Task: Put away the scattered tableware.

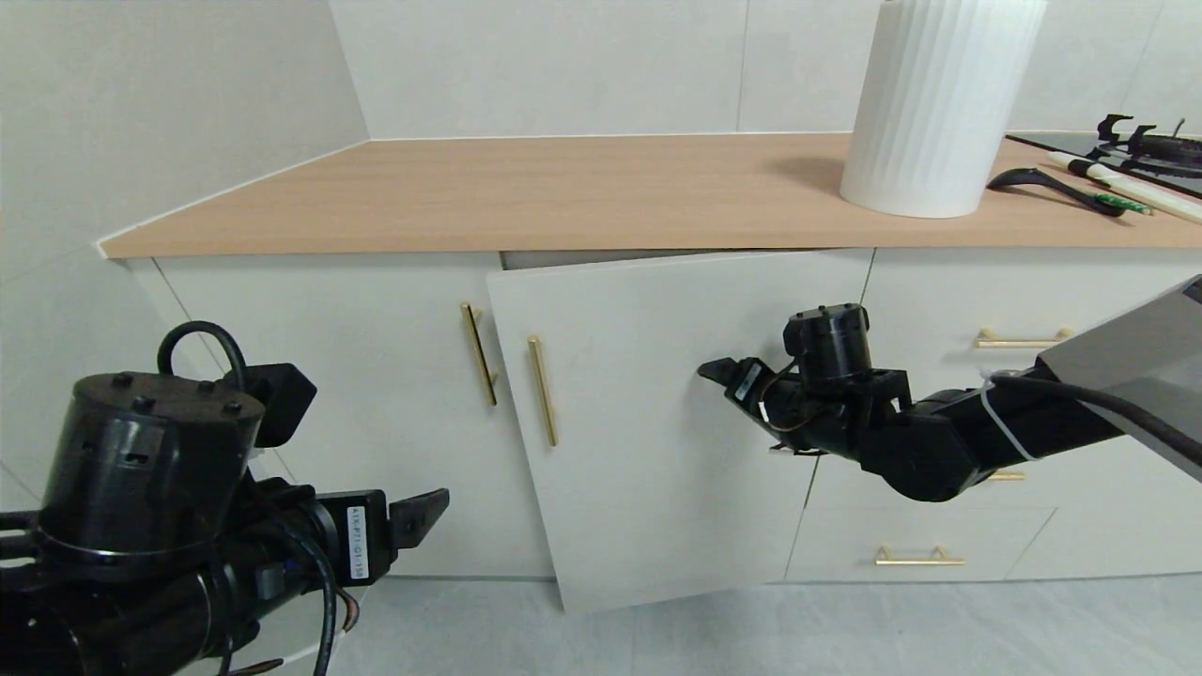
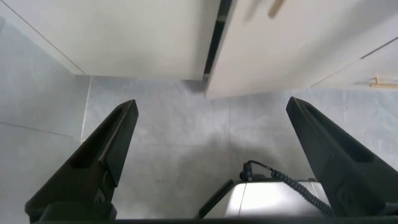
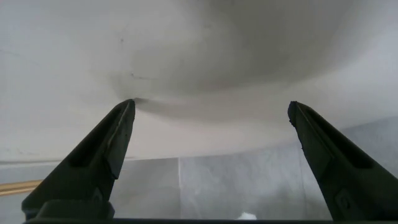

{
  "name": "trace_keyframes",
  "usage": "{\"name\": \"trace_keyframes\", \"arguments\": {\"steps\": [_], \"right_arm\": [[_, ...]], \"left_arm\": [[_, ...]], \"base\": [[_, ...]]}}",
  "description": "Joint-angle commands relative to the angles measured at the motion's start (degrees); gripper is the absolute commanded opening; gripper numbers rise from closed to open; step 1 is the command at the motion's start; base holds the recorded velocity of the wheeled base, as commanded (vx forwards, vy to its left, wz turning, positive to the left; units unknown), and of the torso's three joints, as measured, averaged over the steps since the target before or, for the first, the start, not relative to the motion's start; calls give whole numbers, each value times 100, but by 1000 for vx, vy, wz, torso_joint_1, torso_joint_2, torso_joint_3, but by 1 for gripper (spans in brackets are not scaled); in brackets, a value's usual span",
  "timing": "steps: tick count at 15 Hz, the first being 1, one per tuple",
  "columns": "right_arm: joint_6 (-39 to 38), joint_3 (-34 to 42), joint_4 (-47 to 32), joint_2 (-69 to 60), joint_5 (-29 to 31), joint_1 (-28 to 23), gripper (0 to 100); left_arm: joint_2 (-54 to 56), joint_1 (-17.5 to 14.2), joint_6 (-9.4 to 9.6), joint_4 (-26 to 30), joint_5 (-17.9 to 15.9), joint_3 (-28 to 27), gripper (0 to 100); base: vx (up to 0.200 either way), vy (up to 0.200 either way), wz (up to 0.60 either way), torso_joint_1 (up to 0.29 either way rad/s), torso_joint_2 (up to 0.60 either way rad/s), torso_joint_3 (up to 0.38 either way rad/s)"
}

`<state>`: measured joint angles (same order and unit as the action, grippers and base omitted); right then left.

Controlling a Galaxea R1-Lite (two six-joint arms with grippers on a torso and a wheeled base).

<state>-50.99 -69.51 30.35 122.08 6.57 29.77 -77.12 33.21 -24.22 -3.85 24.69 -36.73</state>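
On the wooden counter (image 1: 526, 192), at the far right, lie a black ladle (image 1: 1052, 185), a white-handled utensil (image 1: 1132, 186) and a green-patterned stick (image 1: 1122, 202). Beside them stands a tall white ribbed container (image 1: 930, 103). Below the counter, a white cabinet door (image 1: 657, 422) with a gold handle (image 1: 542, 390) hangs ajar. My right gripper (image 1: 725, 374) (image 3: 211, 104) is open, its fingertips right at the door's face. My left gripper (image 1: 423, 516) (image 2: 211, 104) is open and holds nothing, low to the left, above the grey floor (image 2: 180, 149).
A shut door with a gold handle (image 1: 479, 354) adjoins the ajar one on the left. Drawers with gold handles (image 1: 1022, 338) (image 1: 918, 557) sit to the right. A black stove grate (image 1: 1150, 145) is at the counter's far right. Tiled walls close the left side and the back.
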Motion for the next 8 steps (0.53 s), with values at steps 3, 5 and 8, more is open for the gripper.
{"name": "trace_keyframes", "arguments": {"steps": [3,5,8], "right_arm": [[-7,-212,-3,202,204,-77,100],[-7,-353,-3,290,424,-120,100],[-7,-502,-12,378,609,-226,100]], "left_arm": [[-102,2,-12,-10,1,8,100],[-102,2,-4,-10,1,8,100],[-128,2,-4,-10,1,8,100]], "base": [[0,0,0,0,0,0],[0,0,0,0,0,0],[0,0,0,0,0,0]]}}
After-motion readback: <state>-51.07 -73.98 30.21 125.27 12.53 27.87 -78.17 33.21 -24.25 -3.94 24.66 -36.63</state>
